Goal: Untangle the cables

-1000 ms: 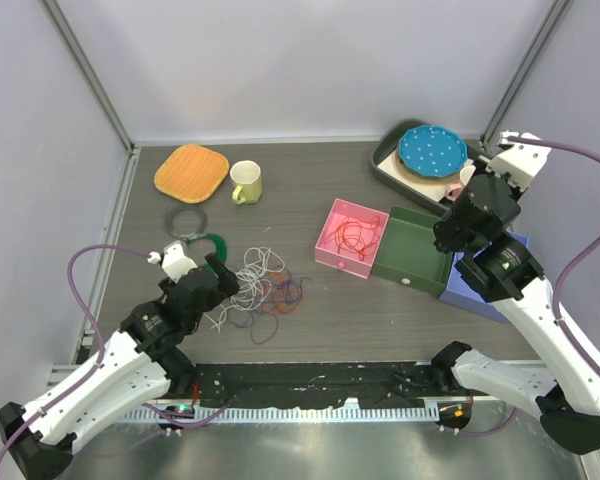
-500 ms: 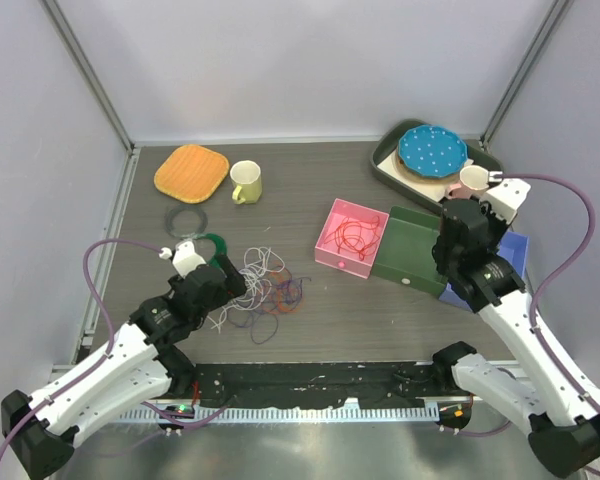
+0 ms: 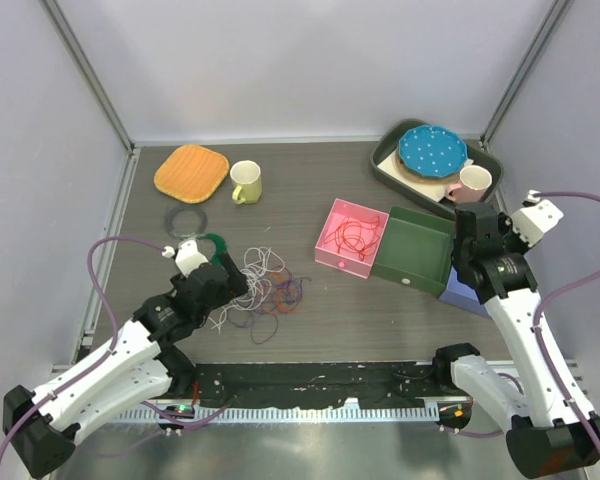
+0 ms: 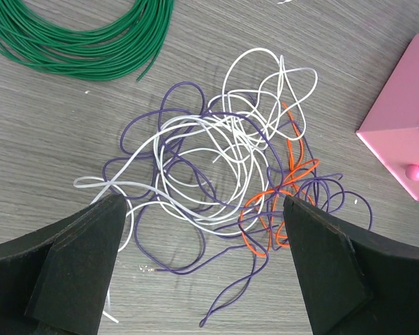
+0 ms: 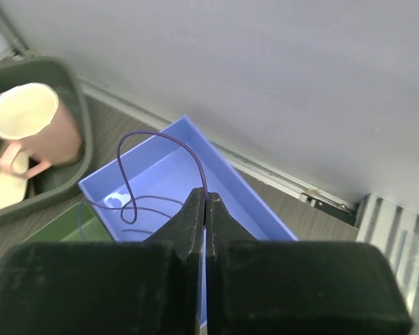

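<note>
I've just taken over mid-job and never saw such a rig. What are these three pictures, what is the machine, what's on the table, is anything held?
These are two robot arms bolted at the near edge of a table, each ending in a two-finger tool. The wide picture looks down from above and behind them; the other two come from a camera on each wrist. On the table lies a tangle of white, purple and orange cables, with a pink box, a green box and a blue box to its right; a red cable lies in the pink box. The left tool hangs open above the tangle. The right tool is shut on a purple cable above the blue box.
</note>
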Controlling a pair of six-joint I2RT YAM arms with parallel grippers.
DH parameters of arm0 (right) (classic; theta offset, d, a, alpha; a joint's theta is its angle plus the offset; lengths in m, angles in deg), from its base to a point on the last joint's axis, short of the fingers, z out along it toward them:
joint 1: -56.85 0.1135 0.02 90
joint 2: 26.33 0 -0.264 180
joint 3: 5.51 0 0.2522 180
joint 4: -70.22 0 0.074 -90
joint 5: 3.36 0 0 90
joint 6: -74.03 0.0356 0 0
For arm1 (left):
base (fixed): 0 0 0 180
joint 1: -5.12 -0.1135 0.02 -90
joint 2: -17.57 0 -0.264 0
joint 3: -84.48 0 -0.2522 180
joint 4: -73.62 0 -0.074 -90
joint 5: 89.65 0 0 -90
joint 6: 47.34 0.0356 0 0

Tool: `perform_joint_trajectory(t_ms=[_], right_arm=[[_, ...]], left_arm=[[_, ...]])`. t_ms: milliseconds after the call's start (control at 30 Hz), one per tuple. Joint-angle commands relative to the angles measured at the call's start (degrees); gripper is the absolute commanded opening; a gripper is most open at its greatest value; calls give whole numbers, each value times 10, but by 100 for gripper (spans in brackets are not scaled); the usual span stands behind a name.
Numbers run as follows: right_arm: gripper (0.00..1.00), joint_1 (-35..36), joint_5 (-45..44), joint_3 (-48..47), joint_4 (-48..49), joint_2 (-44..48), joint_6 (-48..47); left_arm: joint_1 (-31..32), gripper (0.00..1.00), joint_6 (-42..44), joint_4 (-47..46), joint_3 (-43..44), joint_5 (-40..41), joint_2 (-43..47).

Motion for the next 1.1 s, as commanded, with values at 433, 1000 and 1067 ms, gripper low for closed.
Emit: perform_joint_trajectory(t_ms=[433,1000,1067], right_arm=[[1,-122,34,-5,5,-15,4],[39,-132,131,61,50,-138,38],[63,-132,127,47,42,-136,39]], left_arm=[[-2,100,12,-33,0,-2,-28],[-2,100,12,-26,-2,4,-24],[-2,100,11,-26,-3,5,-25]])
